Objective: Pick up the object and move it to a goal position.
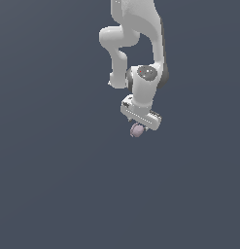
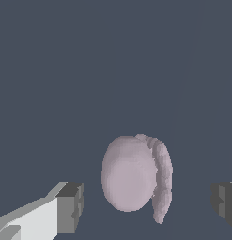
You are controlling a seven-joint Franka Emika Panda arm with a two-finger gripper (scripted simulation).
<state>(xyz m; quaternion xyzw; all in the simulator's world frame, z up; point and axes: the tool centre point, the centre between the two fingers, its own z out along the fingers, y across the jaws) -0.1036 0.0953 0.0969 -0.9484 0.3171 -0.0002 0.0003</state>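
I am hovering my gripper [image 2: 146,204] wide open around the object [image 2: 134,173], fingers [image 2: 70,208] seemingly not touching it

Sim scene, not a real room. Flat uniform slate-grey backdrop fills both views, with no walls, furniture, horizon or texture to tell a home from a lab. Untextured white arm [image 1: 141,53] enters from 12 o'clock in the exterior view, with smooth rendered shading. Blocky low-poly fingertips [image 2: 70,208] in the wrist view and a faceted pale mauve lump [image 2: 134,176] with no cast shadow also read as renderer output.
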